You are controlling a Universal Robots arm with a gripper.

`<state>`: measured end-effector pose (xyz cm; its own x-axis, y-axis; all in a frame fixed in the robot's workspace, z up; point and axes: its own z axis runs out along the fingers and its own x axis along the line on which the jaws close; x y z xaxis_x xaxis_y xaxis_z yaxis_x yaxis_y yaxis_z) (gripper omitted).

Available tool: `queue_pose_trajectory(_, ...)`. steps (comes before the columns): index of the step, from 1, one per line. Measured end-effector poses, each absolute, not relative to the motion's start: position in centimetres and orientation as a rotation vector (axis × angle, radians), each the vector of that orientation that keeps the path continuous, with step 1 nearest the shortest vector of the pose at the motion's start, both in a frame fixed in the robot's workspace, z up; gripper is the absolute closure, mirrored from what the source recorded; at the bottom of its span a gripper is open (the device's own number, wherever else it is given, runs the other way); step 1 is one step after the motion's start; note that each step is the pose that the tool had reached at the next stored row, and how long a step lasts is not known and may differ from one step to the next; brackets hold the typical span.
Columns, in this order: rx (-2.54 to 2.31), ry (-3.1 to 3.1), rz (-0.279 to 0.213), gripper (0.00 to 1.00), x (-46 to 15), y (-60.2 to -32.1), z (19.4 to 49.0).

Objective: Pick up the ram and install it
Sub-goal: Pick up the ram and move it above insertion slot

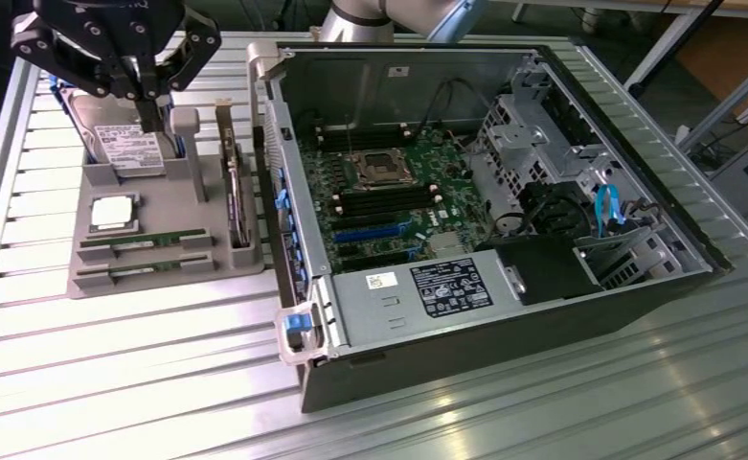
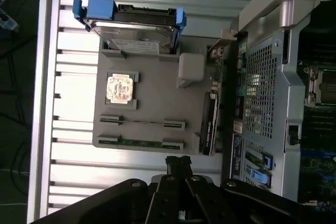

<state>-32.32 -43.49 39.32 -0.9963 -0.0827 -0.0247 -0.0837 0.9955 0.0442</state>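
Gripper: the black gripper [image 2: 178, 162] is closest to the wrist camera, its two fingers brought together at the tips with nothing held between them; in the exterior view it hangs in the upper left of the frame
Below the gripper: a grey hard drive [image 1: 131, 149] with blue rails stands at the far end of a grey tray [image 1: 170, 206], in the upper left of the exterior view; whether the fingertips touch the drive cannot be told
Ram stick: the ram stick [image 1: 144, 240], long, thin and green, lies in a slot of the tray, left of centre in the exterior view and well apart from the gripper
Second ram stick: a second ram stick [image 1: 144, 270] lies in the next slot, parallel to the first and just beside it, nearer the tray's front edge
CPU chip: a square silver CPU chip [image 1: 112, 213] rests in its recess between the hard drive and the two sticks
Card: a dark card [image 1: 236, 187] stands on edge along the tray's side nearest the case
Computer case: the open computer case [image 1: 680, 211] takes up the centre and right of the exterior view, lying on its side just beside the tray
Motherboard: the green motherboard [image 1: 393, 206] is exposed inside, with a CPU socket [image 1: 380, 170] near its middle
Table: tray and case both rest on a slatted metal table [image 1: 118, 364]
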Motion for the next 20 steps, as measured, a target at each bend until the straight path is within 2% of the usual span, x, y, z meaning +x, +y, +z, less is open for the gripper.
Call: queue_pose_trajectory(20, -0.505, 3.082, 0.074, 0.9, -32.33, -43.49, 39.33)
